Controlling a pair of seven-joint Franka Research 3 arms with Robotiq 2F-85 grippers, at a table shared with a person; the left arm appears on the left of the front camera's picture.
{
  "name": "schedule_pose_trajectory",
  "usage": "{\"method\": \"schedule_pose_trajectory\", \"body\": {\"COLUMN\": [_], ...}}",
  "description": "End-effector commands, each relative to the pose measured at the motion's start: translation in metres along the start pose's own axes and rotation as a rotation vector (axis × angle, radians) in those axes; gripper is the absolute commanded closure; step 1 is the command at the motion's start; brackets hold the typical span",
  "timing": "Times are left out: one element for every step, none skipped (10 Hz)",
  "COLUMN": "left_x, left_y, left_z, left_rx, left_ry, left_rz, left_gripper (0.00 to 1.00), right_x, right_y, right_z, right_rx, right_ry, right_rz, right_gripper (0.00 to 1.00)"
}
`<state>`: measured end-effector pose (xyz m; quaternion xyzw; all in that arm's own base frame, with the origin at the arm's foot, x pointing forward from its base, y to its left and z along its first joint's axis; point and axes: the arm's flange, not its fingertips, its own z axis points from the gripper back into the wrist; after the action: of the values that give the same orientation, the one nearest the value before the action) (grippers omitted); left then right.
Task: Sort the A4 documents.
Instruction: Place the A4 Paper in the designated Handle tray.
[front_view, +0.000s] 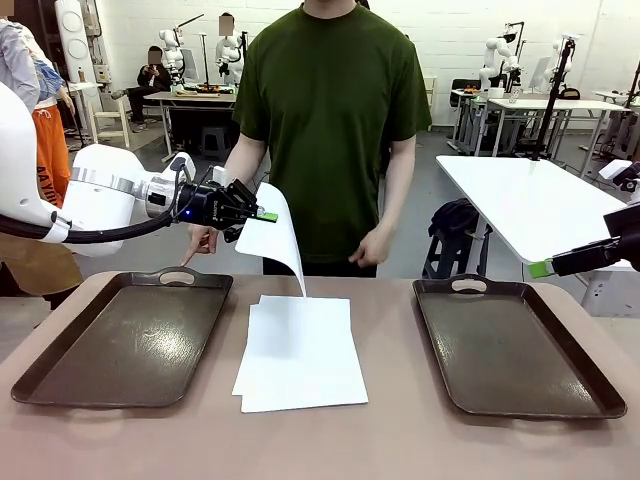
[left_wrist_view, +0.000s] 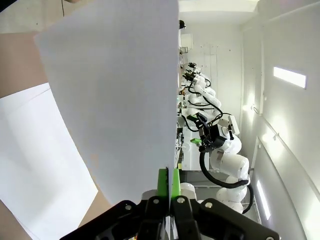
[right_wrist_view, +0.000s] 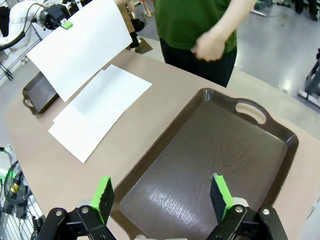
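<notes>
Nothing in these views can be read as a word, label or number. The A4 documents (front_view: 300, 352) show blank white faces. Dark lettering runs down an orange cloth (front_view: 50, 150) at the far left, too small to make out.

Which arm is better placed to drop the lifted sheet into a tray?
Left. The left gripper is shut on the sheet, near the left tray. The right gripper hangs open and empty over the right tray, away from the sheet.
</notes>
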<state>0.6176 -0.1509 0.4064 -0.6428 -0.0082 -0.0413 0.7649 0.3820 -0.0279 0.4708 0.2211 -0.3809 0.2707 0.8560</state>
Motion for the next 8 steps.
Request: {"method": "schedule_pose_trajectory", "body": {"left_x": [-0.001,-0.001,-0.001,-0.001,-0.001,0.000,-0.016,-0.030], "left_y": [0.000,0.000,0.000,0.000,0.000,0.000,-0.011,-0.019], "left_z": [-0.001,-0.001,-0.001,-0.001,-0.001,0.000,0.011,0.026], "left_rx": [-0.005,-0.005,-0.005,-0.005,-0.005,0.000,0.111,0.157], "left_ry": [0.010,0.010,0.010,0.010,0.010,0.000,0.038,0.071], "left_rz": [0.001,0.001,0.001,0.001,0.001,0.000,-0.044,-0.057], "left_gripper": [1.00,1.00,1.00,1.00,1.00,0.99,0.99,0.99], "right_x": [-0.001,-0.001,-0.001,-0.001,-0.001,-0.001,-0.001,-0.001], "right_y": [-0.002,-0.002,-0.002,-0.002,-0.002,-0.002,-0.002,-0.002], "right_z": [-0.003,-0.003,-0.003,-0.003,-0.003,-0.003,-0.003,-0.003], "right_rx": [0.014,0.014,0.014,0.014,0.014,0.014,0.014,0.014], "right_ry": [-0.008,-0.008,-0.008,-0.008,-0.008,-0.008,-0.008,-0.008], "right_rz": [0.003,0.003,0.003,0.003,0.003,0.003,0.003,0.003], "right_gripper": [0.00,0.00,0.00,0.00,0.00,0.00,0.00,0.00]}}
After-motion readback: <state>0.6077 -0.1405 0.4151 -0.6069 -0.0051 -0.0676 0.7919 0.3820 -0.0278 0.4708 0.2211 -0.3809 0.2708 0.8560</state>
